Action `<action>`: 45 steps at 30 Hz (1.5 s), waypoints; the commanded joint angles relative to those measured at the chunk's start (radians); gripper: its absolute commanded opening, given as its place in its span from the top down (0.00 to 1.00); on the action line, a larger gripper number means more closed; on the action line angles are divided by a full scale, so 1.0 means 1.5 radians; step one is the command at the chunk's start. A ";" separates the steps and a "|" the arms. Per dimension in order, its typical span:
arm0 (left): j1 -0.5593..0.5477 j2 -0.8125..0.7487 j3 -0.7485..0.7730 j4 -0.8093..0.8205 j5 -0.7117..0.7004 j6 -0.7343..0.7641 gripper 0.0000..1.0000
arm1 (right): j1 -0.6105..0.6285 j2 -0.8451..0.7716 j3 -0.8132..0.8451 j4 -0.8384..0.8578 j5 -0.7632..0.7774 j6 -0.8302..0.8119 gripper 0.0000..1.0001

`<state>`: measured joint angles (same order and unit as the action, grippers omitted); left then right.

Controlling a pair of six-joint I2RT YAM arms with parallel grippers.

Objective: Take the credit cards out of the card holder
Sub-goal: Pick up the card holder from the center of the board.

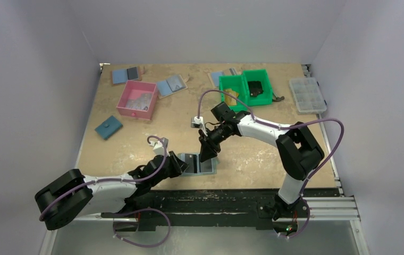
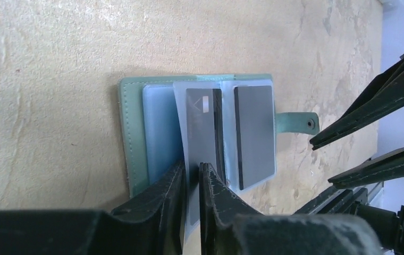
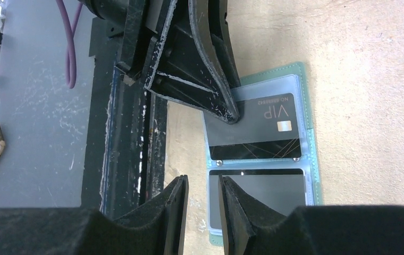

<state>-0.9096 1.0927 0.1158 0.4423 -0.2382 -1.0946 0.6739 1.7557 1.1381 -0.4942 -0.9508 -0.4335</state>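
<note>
At the near edge of the table the card holder lies open, pale blue inside; two dark credit cards sit in its clear sleeves; the left gripper has its jaws nearly closed, pinching the edge of one sleeve page; the right gripper hangs over the holder's other half, jaws narrowly apart with nothing between them; farther back stand a pink box and green bins.

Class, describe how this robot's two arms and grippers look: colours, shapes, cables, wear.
The left arm and right arm have white shells between bulky black joints. A purple cable loops along each. The left gripper and right gripper have black tapered fingers; the left's are scuffed with pale scratches.
</note>
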 commanded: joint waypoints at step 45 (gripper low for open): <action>0.007 0.075 -0.057 0.484 0.081 0.120 1.00 | -0.068 -0.093 0.006 -0.043 -0.122 -0.040 0.49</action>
<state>-0.9035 1.1885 0.0177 1.0481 -0.1188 -0.9234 0.5793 1.6516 1.1385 -0.6239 -1.0920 -0.5907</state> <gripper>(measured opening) 0.043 0.511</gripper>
